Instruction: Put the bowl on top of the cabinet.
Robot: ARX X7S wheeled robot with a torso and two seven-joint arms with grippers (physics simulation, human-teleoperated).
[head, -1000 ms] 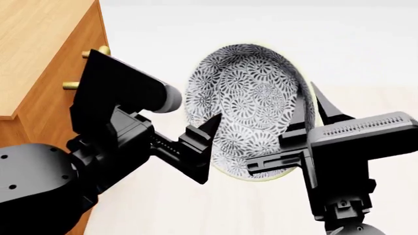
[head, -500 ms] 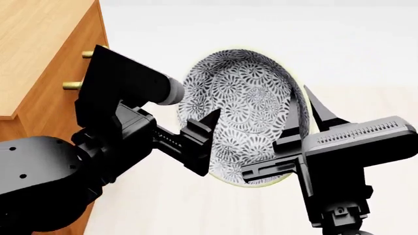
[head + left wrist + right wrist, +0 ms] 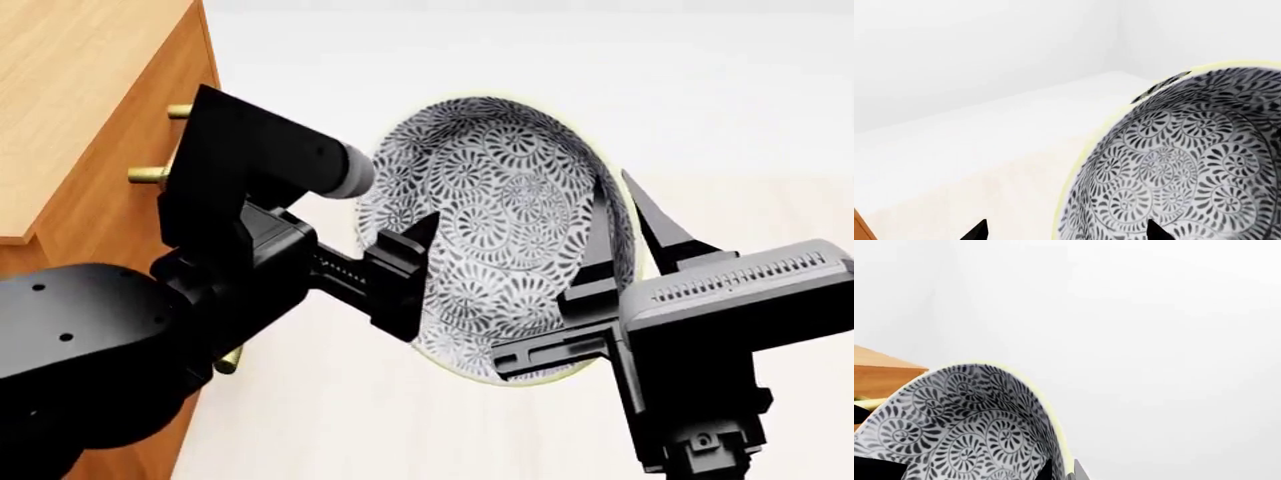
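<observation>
Only the right gripper holds the tilted bowl (image 3: 501,215) aloft.

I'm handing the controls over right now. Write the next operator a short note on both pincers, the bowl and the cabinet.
Left pincer: open around the bowl's left rim.
Right pincer: closed on its right rim.
Bowl: held in the air by the right arm, tilted with its opening toward the head camera, to the right of the cabinet and not touching it.
Done: bowl lifted.
Left: carry it over the cabinet's top, level it, set it down, release.

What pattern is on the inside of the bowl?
Dense dark grey floral swirls on white, with a pale rim. The bowl shows it best in the left wrist view.
</observation>
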